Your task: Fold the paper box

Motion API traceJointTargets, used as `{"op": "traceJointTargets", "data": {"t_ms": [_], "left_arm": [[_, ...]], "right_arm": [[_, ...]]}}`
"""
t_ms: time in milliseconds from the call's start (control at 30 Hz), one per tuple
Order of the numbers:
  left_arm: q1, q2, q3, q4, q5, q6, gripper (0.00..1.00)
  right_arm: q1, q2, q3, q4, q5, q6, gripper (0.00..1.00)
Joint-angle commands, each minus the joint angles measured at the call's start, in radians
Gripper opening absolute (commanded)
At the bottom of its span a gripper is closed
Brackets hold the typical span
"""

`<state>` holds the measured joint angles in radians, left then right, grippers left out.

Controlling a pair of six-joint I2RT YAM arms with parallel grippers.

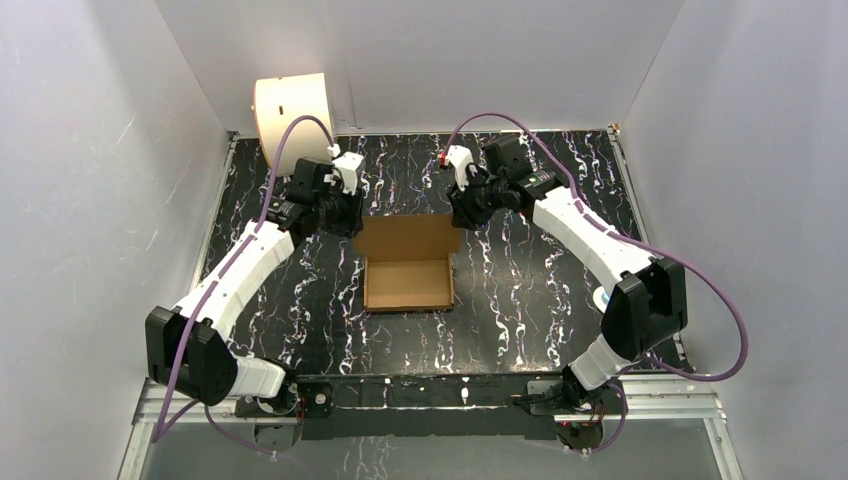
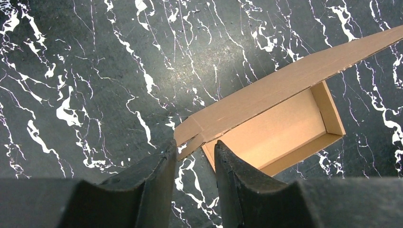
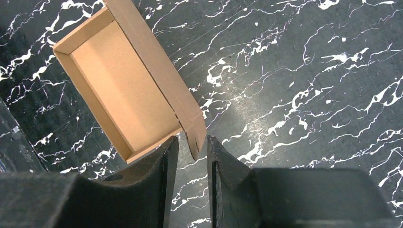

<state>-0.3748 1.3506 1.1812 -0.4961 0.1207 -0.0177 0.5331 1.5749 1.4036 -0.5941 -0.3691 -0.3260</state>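
Observation:
The paper box (image 1: 408,283) is a shallow brown cardboard tray in the middle of the table, with its lid flap (image 1: 408,237) raised at the far side. My left gripper (image 1: 355,230) is at the lid's left corner and my right gripper (image 1: 459,221) is at its right corner. In the left wrist view the gripper (image 2: 195,145) is open, and the lid's corner tab (image 2: 189,133) sits at the tips between the fingers. In the right wrist view the gripper (image 3: 191,140) is open, and the lid's corner (image 3: 196,135) hangs between its fingertips. The tray's inside (image 3: 121,90) is empty.
A cream-white cylindrical drum (image 1: 290,115) stands at the back left corner. The table (image 1: 540,300) is black with white marbling, with white walls on three sides. A metal rail (image 1: 430,405) runs along the near edge by the arm bases.

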Motion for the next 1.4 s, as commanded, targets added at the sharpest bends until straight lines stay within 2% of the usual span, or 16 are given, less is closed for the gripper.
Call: {"op": "traceJointTargets", "data": {"t_ms": [0,200,433,667,1000,1200,1367], "left_arm": [[0.004,-0.001,0.044,-0.03,0.035,0.04,0.33],[0.005,0.007,0.045,-0.034,0.035,0.044,0.25],[0.005,-0.001,0.046,-0.027,0.067,0.025,0.08],[0.005,-0.015,0.023,-0.009,0.045,-0.1,0.0],[-0.004,-0.048,-0.016,0.026,-0.059,-0.265,0.0],[-0.027,-0.061,-0.041,0.053,-0.146,-0.324,0.0],[-0.048,-0.056,-0.046,0.085,-0.199,-0.374,0.0]], "right_arm": [[-0.003,0.014,0.02,0.04,-0.038,-0.016,0.35],[-0.002,0.016,0.024,0.037,-0.036,-0.016,0.28],[-0.002,0.01,0.026,0.032,-0.013,0.01,0.17],[0.005,-0.002,0.029,0.04,0.097,0.115,0.13],[0.101,0.061,0.097,0.013,0.51,0.298,0.17],[0.127,0.084,0.13,0.041,0.629,0.41,0.18],[0.134,0.109,0.166,0.051,0.649,0.509,0.19]]}}
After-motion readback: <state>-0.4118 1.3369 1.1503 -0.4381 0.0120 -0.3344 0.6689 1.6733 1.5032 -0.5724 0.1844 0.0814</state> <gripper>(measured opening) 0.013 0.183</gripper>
